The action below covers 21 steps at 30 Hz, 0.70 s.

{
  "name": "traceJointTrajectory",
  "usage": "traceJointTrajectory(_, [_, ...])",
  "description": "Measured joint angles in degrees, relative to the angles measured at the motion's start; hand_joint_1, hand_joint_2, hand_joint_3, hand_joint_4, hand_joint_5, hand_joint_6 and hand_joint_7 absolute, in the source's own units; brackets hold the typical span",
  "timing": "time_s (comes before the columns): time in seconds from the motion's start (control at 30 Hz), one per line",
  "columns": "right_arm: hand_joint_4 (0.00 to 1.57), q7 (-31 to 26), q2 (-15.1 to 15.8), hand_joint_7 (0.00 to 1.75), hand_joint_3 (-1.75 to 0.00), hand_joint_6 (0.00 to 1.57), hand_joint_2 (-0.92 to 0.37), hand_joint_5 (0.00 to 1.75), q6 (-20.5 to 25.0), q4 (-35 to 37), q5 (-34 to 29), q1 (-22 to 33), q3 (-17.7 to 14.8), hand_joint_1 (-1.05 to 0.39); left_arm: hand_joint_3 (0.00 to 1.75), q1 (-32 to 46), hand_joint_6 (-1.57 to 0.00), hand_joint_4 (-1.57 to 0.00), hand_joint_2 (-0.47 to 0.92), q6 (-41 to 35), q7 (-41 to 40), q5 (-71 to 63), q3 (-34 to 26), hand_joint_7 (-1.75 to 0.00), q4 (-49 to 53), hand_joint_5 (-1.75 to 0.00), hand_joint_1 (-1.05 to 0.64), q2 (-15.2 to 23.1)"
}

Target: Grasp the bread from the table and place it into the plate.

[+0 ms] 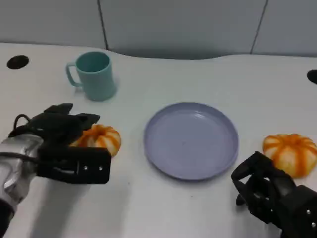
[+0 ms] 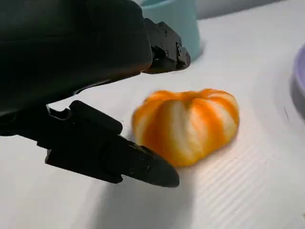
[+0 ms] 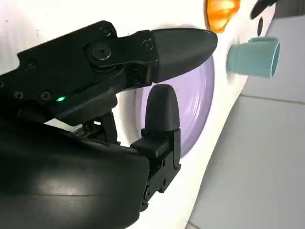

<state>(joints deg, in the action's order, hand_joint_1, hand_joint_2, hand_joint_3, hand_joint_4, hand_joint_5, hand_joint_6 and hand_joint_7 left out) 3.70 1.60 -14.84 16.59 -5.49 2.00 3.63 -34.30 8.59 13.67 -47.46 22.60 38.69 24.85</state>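
We have our left hand (image 1: 62, 144) at the bread (image 1: 99, 139), fingers (image 2: 143, 167) spread around it but not yet closed. The bread sits on the worktop (image 1: 148, 208) beside the plate (image 1: 191, 140). Grasp, lift and placing remain. Our right hand (image 1: 270, 191) holds nothing.

A teal mug (image 1: 94, 75) stands upright at the far left of the white desk (image 1: 208, 79), its handle turned to the left. In the right wrist view the mug (image 3: 252, 57) shows on its side. A dark round hole (image 1: 18, 62) lies in the desk near the far left edge, left of the mug; another hole (image 1: 312, 76) sits at the right edge. Behind the desk runs a grey panelled wall (image 1: 178, 25) with thin dark seams.
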Motion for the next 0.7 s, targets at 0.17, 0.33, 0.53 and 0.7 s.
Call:
traceJointTrajectory(0.17, [0.59,0.2,0.27,1.75,-0.35,0.38,-0.91,1.75,-0.03,-0.06,0.05,0.17,-0.14,-0.25,0.0,-6.67,-0.05,0.0,0.77,-0.38,-3.34,-0.7,4.82,0.0,13.24,0.0,-0.61,-4.37])
traceJointTrajectory(0.33, [0.57,0.25,0.25,1.75,-0.35,0.38,-0.92,1.75,-0.28,-0.34,0.15,0.54,-0.18,-0.26,0.01,-10.27,-0.08,0.0,0.76,-0.79,-6.11,-0.72,7.72,-0.01,23.45,0.0,-0.59,-7.57])
traceJointTrajectory(0.53, [0.57,0.33,0.19,1.75,-0.35,0.38,-0.92,1.75,0.54,-2.24,0.08,1.48,-0.08,-0.26,0.0,-14.09,-0.11,-0.02,0.74,-0.4,-10.45,-0.01,9.61,-0.03,31.68,-0.01,-0.62,-10.24])
traceJointTrajectory(0.7, [0.58,0.23,0.18,1.75,-0.34,0.38,-0.92,1.75,0.58,-2.31,-0.02,1.9,-0.08,-0.25,0.01,-14.65,-0.25,-0.23,0.76,-0.36,-13.7,0.78,9.93,-0.06,34.02,-0.11,-0.47,-11.0])
